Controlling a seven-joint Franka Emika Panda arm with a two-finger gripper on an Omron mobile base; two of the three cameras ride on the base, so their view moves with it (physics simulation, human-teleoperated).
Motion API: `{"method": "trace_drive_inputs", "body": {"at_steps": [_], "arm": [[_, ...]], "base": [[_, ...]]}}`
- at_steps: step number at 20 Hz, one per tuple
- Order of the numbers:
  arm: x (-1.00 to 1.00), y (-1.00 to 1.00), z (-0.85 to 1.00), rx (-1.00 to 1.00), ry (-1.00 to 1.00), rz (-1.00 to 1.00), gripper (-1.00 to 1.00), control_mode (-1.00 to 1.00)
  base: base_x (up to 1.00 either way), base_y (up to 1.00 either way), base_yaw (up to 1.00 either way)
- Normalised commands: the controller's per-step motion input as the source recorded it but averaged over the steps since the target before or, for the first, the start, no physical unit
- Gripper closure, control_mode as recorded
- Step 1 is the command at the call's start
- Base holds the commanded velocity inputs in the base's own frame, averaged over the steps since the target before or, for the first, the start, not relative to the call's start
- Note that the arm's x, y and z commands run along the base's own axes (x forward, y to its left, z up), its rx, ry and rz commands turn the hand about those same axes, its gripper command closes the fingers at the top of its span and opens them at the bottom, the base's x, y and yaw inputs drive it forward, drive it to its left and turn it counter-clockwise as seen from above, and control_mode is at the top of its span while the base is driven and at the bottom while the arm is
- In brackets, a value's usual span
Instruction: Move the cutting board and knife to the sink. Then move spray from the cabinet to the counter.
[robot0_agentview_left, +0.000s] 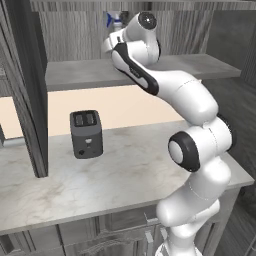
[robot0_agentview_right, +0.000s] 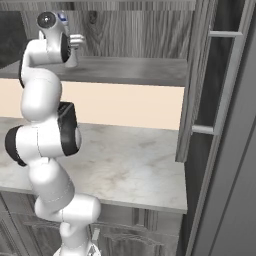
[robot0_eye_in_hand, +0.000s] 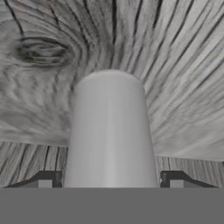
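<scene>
With spray (robot0_eye_in_hand: 111, 131) upright on cabinet (robot0_agentview_right: 130, 70) shelf between spread fingertips of end effector (robot0_eye_in_hand: 111, 181), still ungripped: stay centred on the body, then squeeze gently, avoiding tipping.

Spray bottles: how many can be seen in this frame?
1. The spray stands on the open cabinet's shelf, between the fingertips of the open gripper. The arm hides part of that shelf, so others might be hidden.

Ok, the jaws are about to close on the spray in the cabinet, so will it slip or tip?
The spray looks smooth and rounded, so it may slip in a light grip. It stands tall and narrow on the cabinet shelf, so a one-sided nudge could tip it. The gripper straddles it evenly, which should help.
</scene>
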Motion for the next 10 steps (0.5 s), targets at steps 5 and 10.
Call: {"method": "trace_drive_inputs", "body": {"at_steps": [5,10], "arm": [[-0.37,-0.05,0.04,0.0,-0.11,0.0,1.0,-1.0],[-0.48,-0.17,0.13,0.0,-0.09,0.0,1.0,-1.0]], "base": [[0.0,0.0,0.0],[0.0,0.0,0.0]]}}
